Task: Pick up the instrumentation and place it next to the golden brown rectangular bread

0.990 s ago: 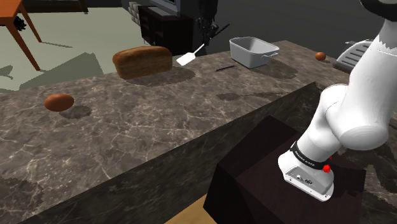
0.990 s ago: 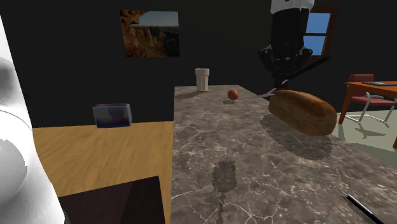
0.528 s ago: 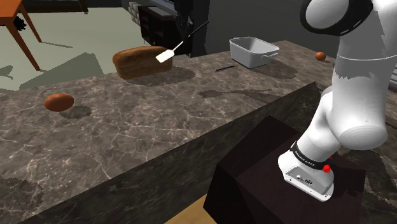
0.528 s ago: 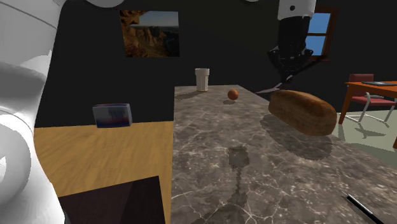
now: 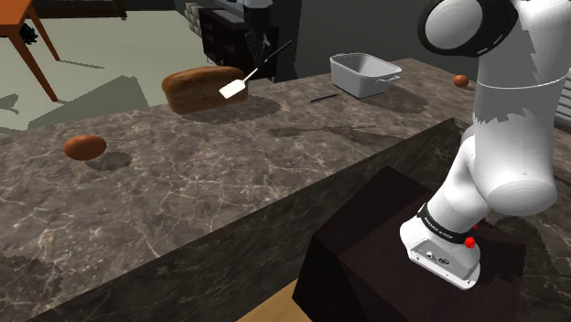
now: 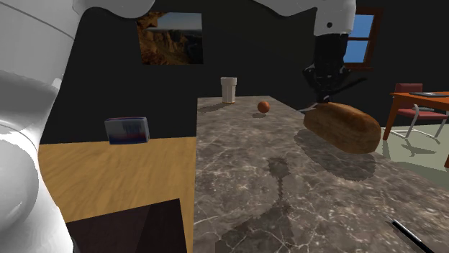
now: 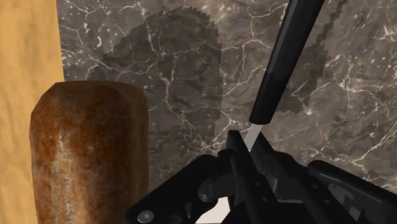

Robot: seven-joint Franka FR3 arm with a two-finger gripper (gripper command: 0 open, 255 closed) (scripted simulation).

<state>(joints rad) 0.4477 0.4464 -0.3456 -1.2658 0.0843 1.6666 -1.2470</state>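
The tool is a spatula [image 5: 234, 88] with a white blade and a long black handle. My gripper [image 5: 259, 44] is shut on it near where blade and handle join, and it hangs tilted above the marble counter. The white blade hangs just beside the golden brown loaf [image 5: 203, 88]. In the second exterior view the gripper [image 6: 327, 92] hovers over the far end of the loaf [image 6: 342, 126]. In the wrist view the fingers [image 7: 236, 159] clasp the spatula [image 7: 286, 57], with the loaf [image 7: 89, 153] beside them.
A grey baking pan [image 5: 363, 73], a thin dark stick [image 5: 324, 96] and a small orange ball [image 5: 461, 80] lie toward the shoulder view's right. A brown roll [image 5: 84, 146] sits at the left. A white cup [image 6: 229, 89] stands at the counter's far end.
My gripper carried the spatula toward the shoulder view's left and a little lower, from near the pan to just beside the loaf.
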